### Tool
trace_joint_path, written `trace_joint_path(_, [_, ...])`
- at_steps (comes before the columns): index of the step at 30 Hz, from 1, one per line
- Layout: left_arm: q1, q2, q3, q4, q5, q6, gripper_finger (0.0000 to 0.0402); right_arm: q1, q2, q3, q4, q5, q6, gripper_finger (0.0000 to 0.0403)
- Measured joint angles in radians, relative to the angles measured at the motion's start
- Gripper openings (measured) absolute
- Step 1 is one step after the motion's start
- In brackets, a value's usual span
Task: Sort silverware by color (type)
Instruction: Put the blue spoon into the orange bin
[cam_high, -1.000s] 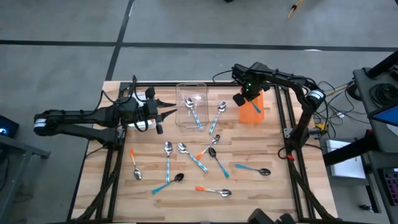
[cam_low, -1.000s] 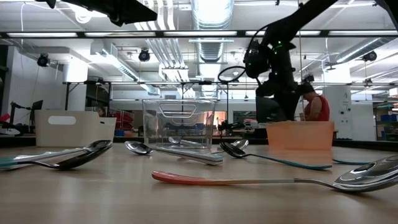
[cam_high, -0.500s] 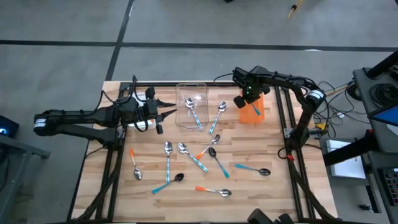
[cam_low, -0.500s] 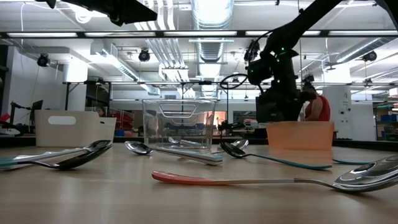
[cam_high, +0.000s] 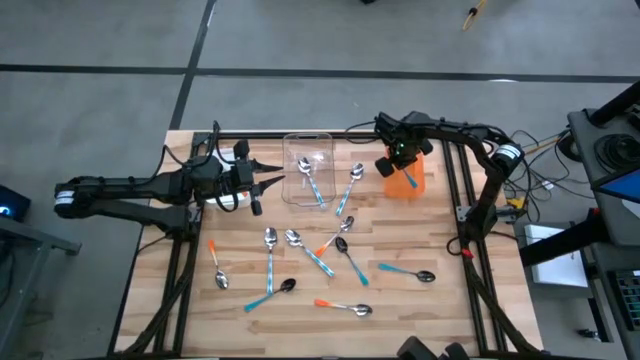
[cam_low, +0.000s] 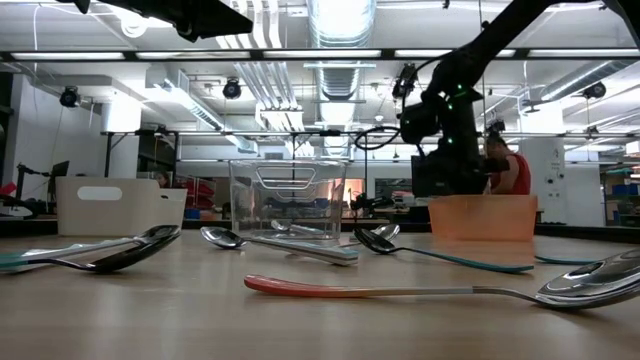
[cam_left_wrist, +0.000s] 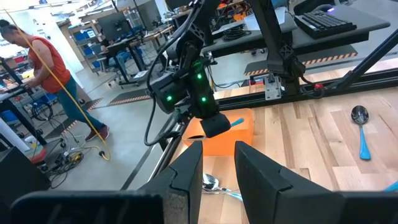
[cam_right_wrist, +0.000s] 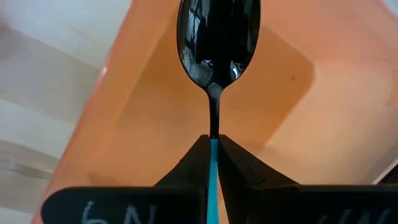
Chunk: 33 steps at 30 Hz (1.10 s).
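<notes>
Dark and glossy, the bowl of a spoon (cam_right_wrist: 218, 38) hangs over the inside of an orange bin (cam_right_wrist: 298, 124), its thin light blue handle pinched between the closed fingers of the right gripper (cam_right_wrist: 213, 155). Seen from above, that gripper (cam_high: 397, 157) sits over the orange bin (cam_high: 414, 183) near the far right part of the wooden table (cam_high: 450, 300).

Just to the left of the orange bin stands a clear bin (cam_high: 307, 168) with a blue-handled spoon inside it, and one more spoon (cam_high: 354, 180) lies on the table between the two bins. The other spoons are spread across the nearer half of the table: an orange-handled one (cam_high: 217, 267) on the left, a dark-bowled one with a teal handle (cam_high: 272, 293) near the front, another orange-handled one (cam_high: 345, 306) beside it, and a blue-handled one (cam_high: 406, 271) on the right.

The left gripper (cam_high: 262, 183) waits above the table's far left area, well apart from the spoons, its fingers (cam_left_wrist: 186, 171) a little apart and holding nothing. In the low view a white bin (cam_low: 120, 205) stands at the left
</notes>
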Motion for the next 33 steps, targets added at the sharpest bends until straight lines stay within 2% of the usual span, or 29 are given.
trace_joint_path(20, [0.000, 0.000, 0.000, 0.000, 0.000, 0.004, 0.0075, 0.001, 0.000, -0.136, 0.149, 0.000, 0.001, 0.0012])
trace_joint_path(33, [0.000, 0.000, 0.000, 0.000, 0.000, 0.004, 0.0075, 0.001, -0.001, -0.142, 0.182, -0.001, 0.013, 0.0013])
